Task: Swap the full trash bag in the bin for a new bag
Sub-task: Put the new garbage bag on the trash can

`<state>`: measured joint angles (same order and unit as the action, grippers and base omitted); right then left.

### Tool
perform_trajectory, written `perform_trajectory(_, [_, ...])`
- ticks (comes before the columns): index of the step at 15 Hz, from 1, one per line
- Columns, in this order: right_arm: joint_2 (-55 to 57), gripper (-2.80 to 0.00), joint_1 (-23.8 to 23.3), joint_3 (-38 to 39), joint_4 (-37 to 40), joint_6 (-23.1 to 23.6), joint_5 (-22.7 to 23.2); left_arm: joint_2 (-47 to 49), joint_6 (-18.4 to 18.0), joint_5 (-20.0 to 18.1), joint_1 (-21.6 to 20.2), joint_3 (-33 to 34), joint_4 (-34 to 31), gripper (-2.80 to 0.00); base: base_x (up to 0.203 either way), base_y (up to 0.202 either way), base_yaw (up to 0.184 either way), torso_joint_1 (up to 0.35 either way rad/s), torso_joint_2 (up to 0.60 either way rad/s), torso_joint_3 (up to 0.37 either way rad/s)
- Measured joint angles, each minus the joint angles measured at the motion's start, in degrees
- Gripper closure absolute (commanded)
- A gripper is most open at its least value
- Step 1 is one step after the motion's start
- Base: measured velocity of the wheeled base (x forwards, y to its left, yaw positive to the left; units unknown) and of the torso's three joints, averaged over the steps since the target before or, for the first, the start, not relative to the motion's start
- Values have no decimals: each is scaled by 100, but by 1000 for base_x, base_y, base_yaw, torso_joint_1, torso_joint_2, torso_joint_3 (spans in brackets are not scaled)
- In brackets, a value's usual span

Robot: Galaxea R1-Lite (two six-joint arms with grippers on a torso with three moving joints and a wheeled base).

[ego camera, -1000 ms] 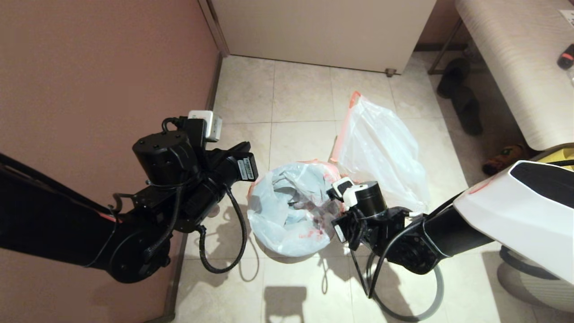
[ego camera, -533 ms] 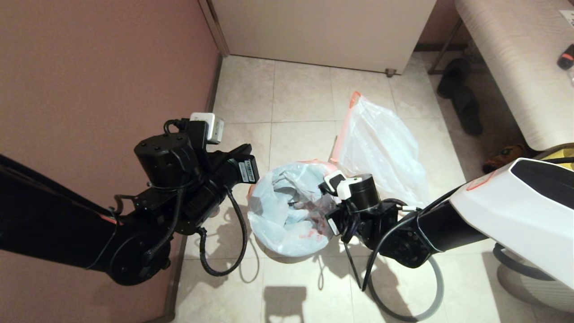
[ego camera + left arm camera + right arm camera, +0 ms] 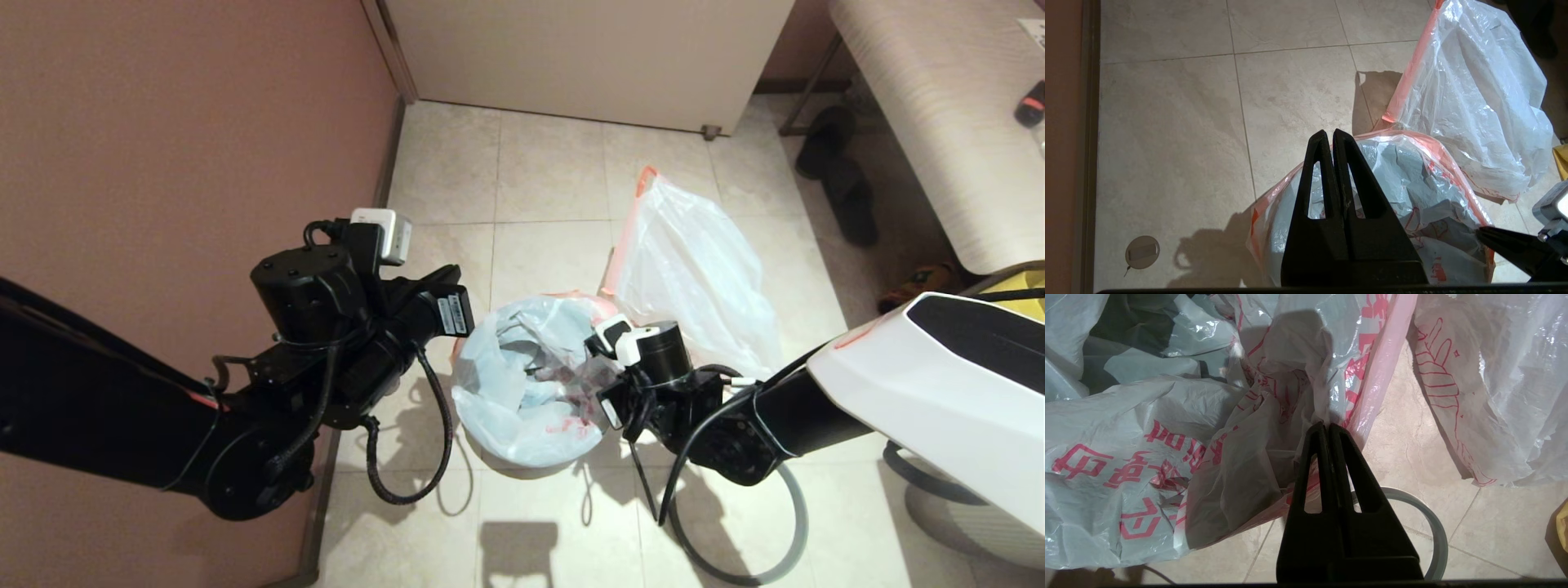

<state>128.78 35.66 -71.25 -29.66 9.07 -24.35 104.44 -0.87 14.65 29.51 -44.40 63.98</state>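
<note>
Tiled floor (image 3: 547,188) carries the bin, hidden under the new bag (image 3: 522,384) lining it, printed red. Beside it lies the full trash bag (image 3: 694,278), crumpled. I see my left gripper (image 3: 1329,136) closed empty, right gripper (image 3: 1327,426) pinching the new bag.

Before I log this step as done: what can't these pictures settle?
- The bin: head view, the new bag draped over it covers it entirely.
- Right gripper: right wrist view, shut at a fold; whether it pinches plastic is unclear.
- The full trash bag: contents unreadable.
- Grey hoop: partly under the right arm.
</note>
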Motion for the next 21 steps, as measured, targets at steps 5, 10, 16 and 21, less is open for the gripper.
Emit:
perform_trajectory(5, [-68, 0, -94, 67, 20, -5, -31, 15, 0, 0, -2, 20, -1, 0, 0, 0, 0, 0, 0, 0])
perform_trajectory(10, [-153, 0, 20, 192, 1, -23, -83, 24, 0, 0, -7, 20, -1, 0, 0, 0, 0, 0, 0, 0])
perform_trajectory(16, [-78, 0, 47, 345, -62, -34, -109, 39, 0, 4, -7, 20, 0, 0, 0, 0, 0, 0, 0, 0])
perform_trajectory(21, [181, 0, 4, 343, -218, -130, -100, 68, -3, 3, -11, 20, 3, 0, 0, 0, 0, 0, 0, 0])
